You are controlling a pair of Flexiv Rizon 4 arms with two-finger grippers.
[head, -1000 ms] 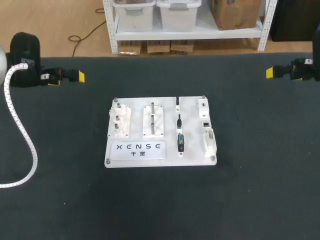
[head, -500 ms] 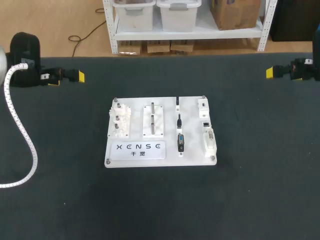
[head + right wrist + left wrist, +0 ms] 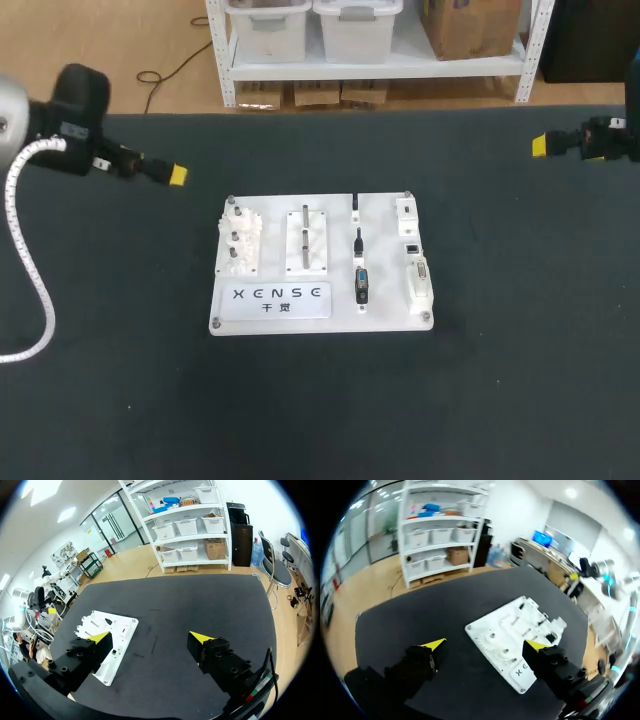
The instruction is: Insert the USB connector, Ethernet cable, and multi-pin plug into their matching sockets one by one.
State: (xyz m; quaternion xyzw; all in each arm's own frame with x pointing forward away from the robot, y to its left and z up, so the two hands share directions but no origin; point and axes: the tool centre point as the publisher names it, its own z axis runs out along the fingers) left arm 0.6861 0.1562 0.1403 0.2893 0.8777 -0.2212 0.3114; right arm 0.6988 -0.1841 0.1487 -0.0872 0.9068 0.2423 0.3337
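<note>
A white board (image 3: 320, 318) lies mid-table. Three black plugs stand in a column on it: a small USB connector (image 3: 355, 206), an Ethernet plug (image 3: 358, 240) and a multi-pin plug (image 3: 361, 285). Their white sockets (image 3: 412, 245) line the board's right edge. My left gripper (image 3: 176, 177) hovers off the board's back left corner, open and empty. In the left wrist view the left gripper (image 3: 485, 645) has the board (image 3: 487, 630) ahead between its fingers. My right gripper (image 3: 540, 146) is far back right, open and empty. In the right wrist view the right gripper (image 3: 150, 636) has the board (image 3: 100, 621) off to one side.
The board also carries a white peg block (image 3: 240, 246), a slotted block (image 3: 307, 240) and a printed label (image 3: 277, 297). A white ribbed hose (image 3: 30, 270) loops from my left arm over the table's left side. Dark mat surrounds the board.
My left arm has swung right and slightly forward, bringing its gripper nearer the board's back left corner. The right arm and the plugs have not moved.
</note>
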